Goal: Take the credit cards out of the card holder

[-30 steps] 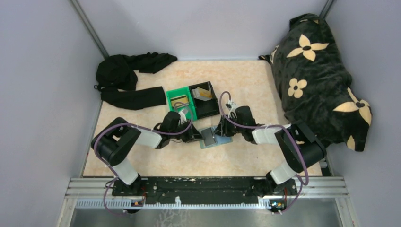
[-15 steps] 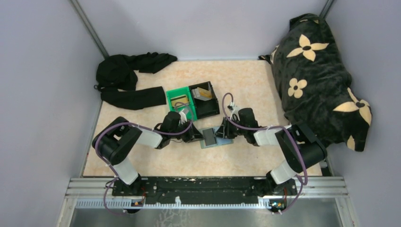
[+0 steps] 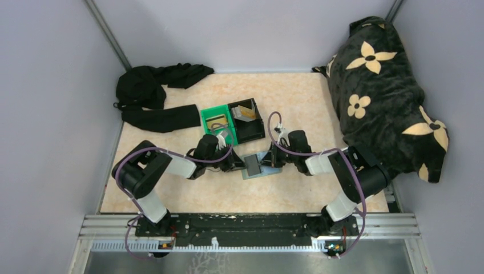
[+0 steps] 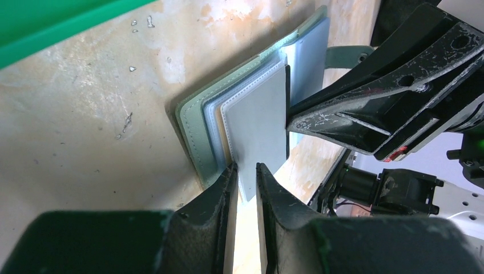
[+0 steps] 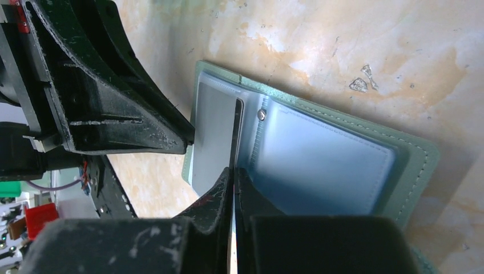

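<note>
The card holder (image 3: pixel 259 166) lies open on the table between my two grippers. In the left wrist view its clear sleeves fan out, and the top leaf holds a pale grey credit card (image 4: pixel 257 128). My left gripper (image 4: pixel 246 171) is closed narrowly on the near edge of that leaf. In the right wrist view my right gripper (image 5: pixel 234 172) is shut on the thin dark edge of the credit card (image 5: pixel 235 128), which stands up from the open card holder (image 5: pixel 319 160). The two grippers face each other, almost touching.
A green bin (image 3: pixel 216 121) and a black bin (image 3: pixel 251 128) stand side by side just behind the card holder, each with a tan card in it. Black cloth (image 3: pixel 154 97) lies at the back left. A dark flowered blanket (image 3: pixel 382 85) fills the right side.
My right gripper has gone from about half open to shut, pinching the card's edge. It shifted slightly to the right earlier. The left gripper and the card holder have stayed put.
</note>
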